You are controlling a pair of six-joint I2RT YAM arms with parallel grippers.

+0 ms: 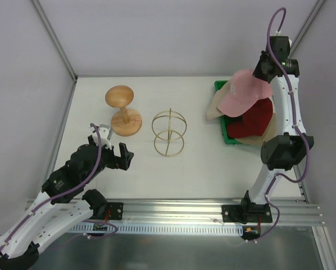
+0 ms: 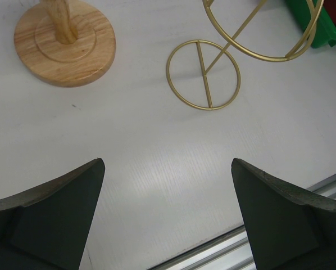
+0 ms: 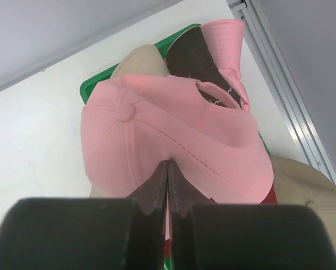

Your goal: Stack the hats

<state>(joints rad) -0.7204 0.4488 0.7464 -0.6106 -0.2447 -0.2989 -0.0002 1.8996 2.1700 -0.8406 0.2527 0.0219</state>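
Your right gripper point(image 3: 168, 174) pinches the soft pink fabric cap point(image 1: 244, 95), upper right of the top view; your left gripper point(image 2: 167, 169) hangs wide.

The pink hat point(image 3: 173, 140) is soft matt cloth with stitched seams, and the red cap point(image 1: 258, 119) is matt cloth too. My jaws look like matt black plastic. The wood stand point(image 2: 64, 50) is smooth, the wire stand point(image 2: 203, 74) shiny gold metal, the tray point(image 1: 220, 88) glossy green plastic, the surface point(image 1: 201, 169) matt white.

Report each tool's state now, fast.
Left tool: open, holding nothing.
Right tool: closed on the pink hat.
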